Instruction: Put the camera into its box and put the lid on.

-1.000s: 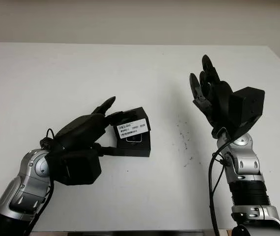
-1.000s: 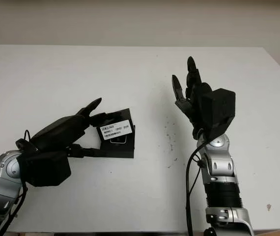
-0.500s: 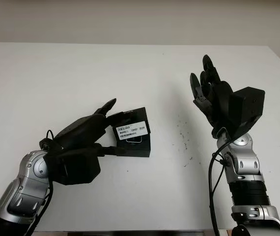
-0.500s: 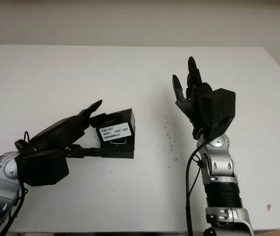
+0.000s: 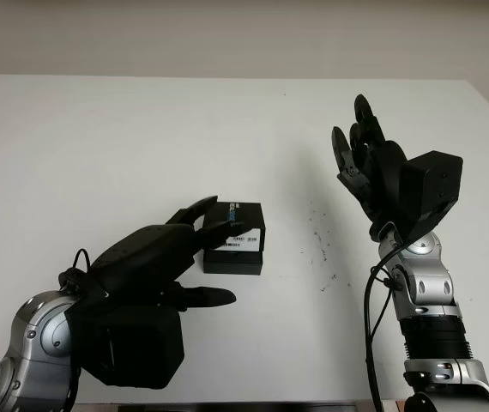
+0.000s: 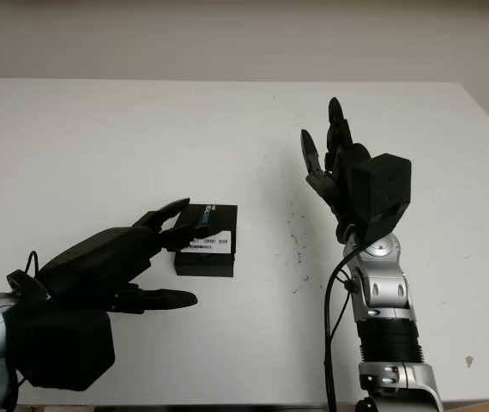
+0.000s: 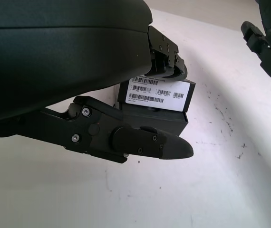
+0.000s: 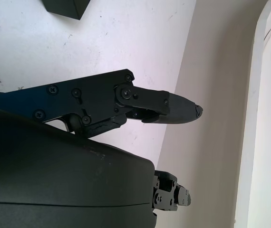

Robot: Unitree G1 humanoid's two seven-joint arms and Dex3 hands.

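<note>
A black box [image 5: 235,239] lies flat on the white table [image 5: 124,137], a little left of the table's middle, with its lid on but not yet fully down and a white barcode label [image 7: 159,93] on the side that faces the robot. The camera itself cannot be seen.

The left hand [image 5: 163,257] sits just on the robot's side of the box, to its left. Its upper fingers [image 5: 203,213] reach over the near left edge of the lid and seem to touch it, while the thumb [image 5: 203,297] points out over the table in front of the box, clear of it. The hand is open and grips nothing.

The right hand [image 5: 373,167] is raised above the right part of the table, well apart from the box, its fingers pointing up and away; it is open and holds nothing.

A scatter of small dark specks [image 5: 320,240] marks the table between the box and the right arm.
</note>
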